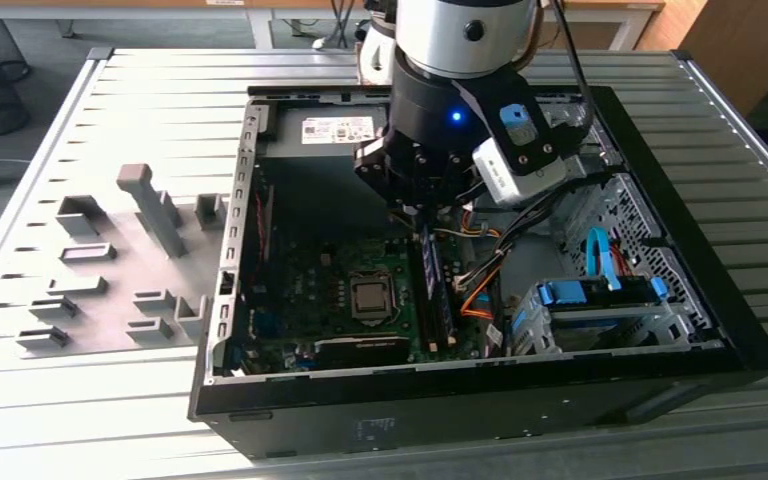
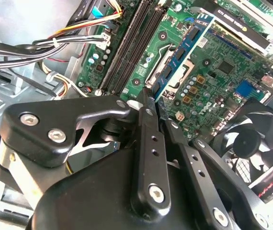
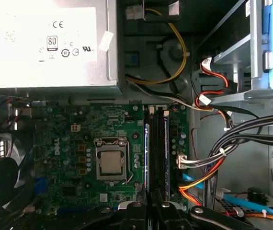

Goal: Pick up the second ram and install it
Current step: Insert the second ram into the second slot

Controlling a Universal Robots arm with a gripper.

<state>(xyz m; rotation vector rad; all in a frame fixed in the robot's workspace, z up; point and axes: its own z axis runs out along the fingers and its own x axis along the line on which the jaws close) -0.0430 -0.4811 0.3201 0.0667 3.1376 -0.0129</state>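
- Blue-green and edged in blue, the second ram (image 2: pixel 183 51) sits pinched between your gripper (image 2: pixel 152 98) fingers, jaws closed on its end, in the second wrist view.
- You can see the stick held above the motherboard (image 2: pixel 213 72), tilted across it, beside the long black slots (image 2: pixel 129 45) and not seated in them.
- From the exterior view, your gripper (image 1: pixel 424 212) hangs inside the open computer case (image 1: pixel 704 300), over the slots (image 1: pixel 435 290).
- Grey fixture blocks (image 1: pixel 157 210) stand on the table (image 1: pixel 64 400), well apart at the exterior view's left.

A ribbed metal table (image 1: pixel 117 420) carries an open computer case (image 1: pixel 491 400) beside grey fixture blocks (image 1: pixel 104 280).
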